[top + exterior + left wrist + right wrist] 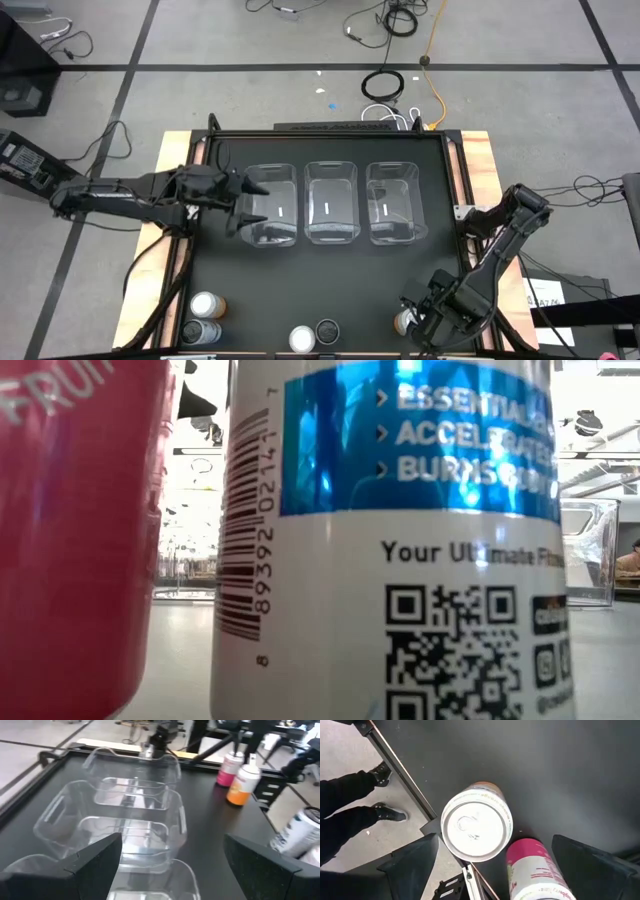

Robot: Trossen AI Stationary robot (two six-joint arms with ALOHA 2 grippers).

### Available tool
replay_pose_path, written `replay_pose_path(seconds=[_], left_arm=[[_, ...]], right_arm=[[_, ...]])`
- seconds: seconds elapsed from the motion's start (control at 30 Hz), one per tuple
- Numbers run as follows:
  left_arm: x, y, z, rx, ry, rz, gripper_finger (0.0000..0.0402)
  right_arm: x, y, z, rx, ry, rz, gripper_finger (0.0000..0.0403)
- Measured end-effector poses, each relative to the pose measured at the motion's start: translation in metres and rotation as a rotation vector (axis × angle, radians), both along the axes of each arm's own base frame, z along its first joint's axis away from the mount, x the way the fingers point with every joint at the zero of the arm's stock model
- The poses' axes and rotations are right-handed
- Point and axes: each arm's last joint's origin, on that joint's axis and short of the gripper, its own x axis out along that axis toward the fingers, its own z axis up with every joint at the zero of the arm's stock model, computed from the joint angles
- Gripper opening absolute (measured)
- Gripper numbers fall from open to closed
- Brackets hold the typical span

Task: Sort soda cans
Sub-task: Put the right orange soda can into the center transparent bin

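Left gripper (243, 203) is hovering released over the leftmost of three clear rectangular plastic bins (270, 205), holding nothing. Two upright soda cans (205, 305) are standing near the black table's (330, 285) front-left edge, two more front-centre (303, 338). Right gripper (492, 865), fingers spread, is hanging above an orange-sided silver-topped can (476, 826) beside a pink one (535, 867)

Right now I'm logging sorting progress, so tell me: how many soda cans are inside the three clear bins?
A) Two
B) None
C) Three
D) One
B: in the high view all three clear bins show only bare bottoms, while the soda cans stand on the table's near edge.
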Motion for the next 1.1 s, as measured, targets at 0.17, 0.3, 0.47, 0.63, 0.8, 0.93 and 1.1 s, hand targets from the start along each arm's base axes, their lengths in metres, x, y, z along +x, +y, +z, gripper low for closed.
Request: replay_pose_path(seconds=[0.17, 0.3, 0.47, 0.63, 0.8, 0.93, 1.1], left_arm=[[0.0, -0.007, 0.0, 0.0, 0.0, -0.042, 0.0354], [0.0, -0.011, 0.0, -0.002, 0.0, -0.061, 0.0354], [0.0, -0.015, 0.0, -0.003, 0.0, -0.078, 0.0354], [-0.001, -0.018, 0.0, -0.002, 0.001, -0.096, 0.0354], [-0.001, -0.022, 0.0, -0.003, 0.001, -0.116, 0.0354], [-0.001, -0.024, 0.0, -0.003, 0.0, -0.128, 0.0354], [-0.002, -0.026, 0.0, -0.024, 0.004, -0.135, 0.0354]], right_arm=[[0.002, 0.003, -0.003, 0.007, -0.006, 0.001, 0.0383], [0.007, 0.008, -0.012, -0.008, 0.009, 0.025, 0.0383], [0.012, 0.016, -0.025, -0.009, 0.034, 0.057, 0.0383], [0.015, 0.019, -0.036, -0.044, 0.059, 0.078, 0.0383], [0.019, 0.024, -0.049, -0.079, 0.079, 0.108, 0.0383], [0.02, 0.024, -0.052, -0.094, 0.071, 0.102, 0.038], [0.021, 0.025, -0.059, -0.078, 0.054, 0.077, 0.0378]])
